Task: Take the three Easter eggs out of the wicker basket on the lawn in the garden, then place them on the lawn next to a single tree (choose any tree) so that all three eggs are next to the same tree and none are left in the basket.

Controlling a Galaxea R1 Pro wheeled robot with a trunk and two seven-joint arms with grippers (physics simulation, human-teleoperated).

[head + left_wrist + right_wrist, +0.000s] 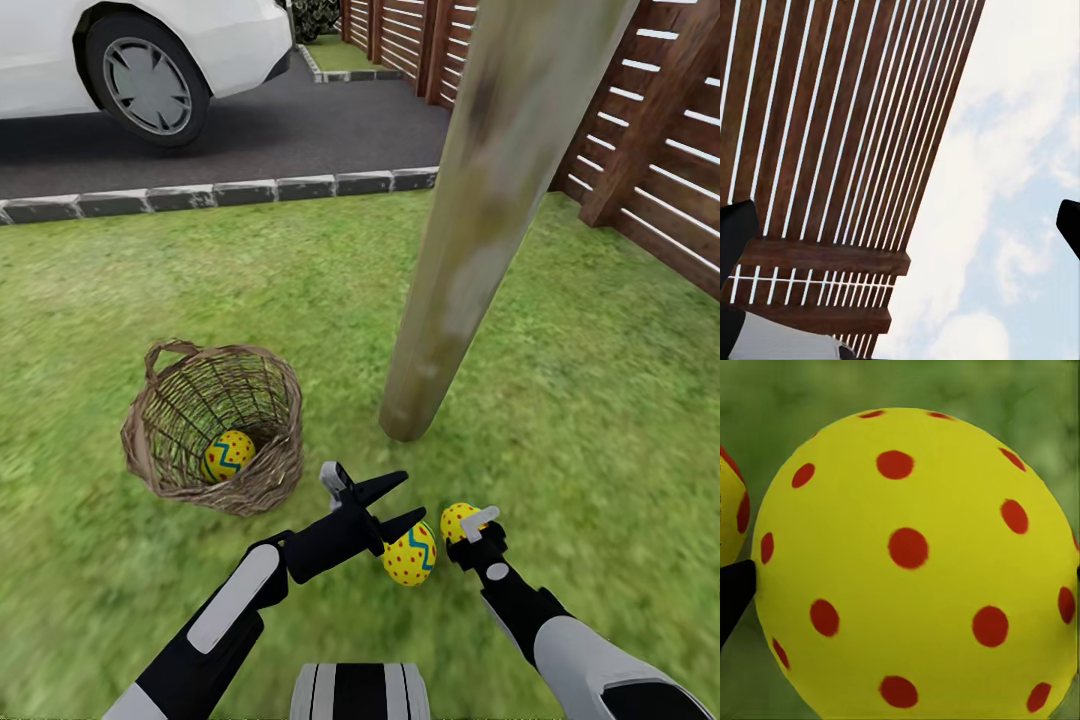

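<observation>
One egg [228, 455] inside wicker basket [150, 455] on lawn [120, 300], left of tree trunk [480, 230]. Second egg [411, 554] on grass just below trunk, beside left gripper [396, 503], jaws spread, empty. Third egg [457, 520] pinched in right gripper [470, 527] jaws, close to second egg, near trunk base.

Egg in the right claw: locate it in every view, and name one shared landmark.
Head: held egg in the right claw, low, right of centre.
Left wrist: fence slats and sky instead.
Right wrist: held egg close up, centre.
Landmark: second egg, beside it in head and right wrist views.
</observation>
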